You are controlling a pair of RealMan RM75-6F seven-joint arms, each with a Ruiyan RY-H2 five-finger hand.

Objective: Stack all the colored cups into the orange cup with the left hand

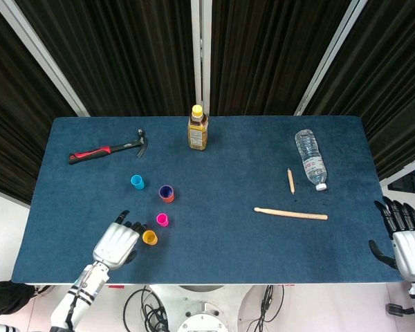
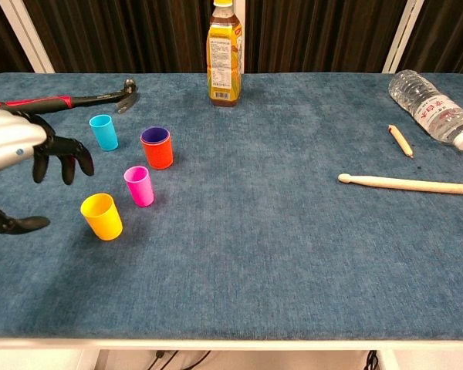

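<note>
The orange cup [image 1: 167,194] [image 2: 157,151] stands upright left of the table's middle, with a purple cup nested inside it. A blue cup [image 1: 137,182] [image 2: 103,132] stands just to its far left. A pink cup [image 1: 162,220] [image 2: 139,186] and a yellow cup [image 1: 149,237] [image 2: 102,216] stand nearer the front edge. My left hand [image 1: 116,242] [image 2: 27,150] hovers just left of the yellow cup, fingers spread, holding nothing. My right hand [image 1: 404,235] rests off the table's right front corner, fingers apart and empty; the chest view does not show it.
A red-handled hammer [image 1: 109,149] [image 2: 62,100] lies at the far left. A juice bottle [image 1: 198,128] [image 2: 224,54] stands at the back centre. On the right lie a water bottle [image 1: 310,159] [image 2: 432,108], a drumstick [image 1: 290,214] [image 2: 409,183] and a short stick [image 1: 290,180] [image 2: 400,140].
</note>
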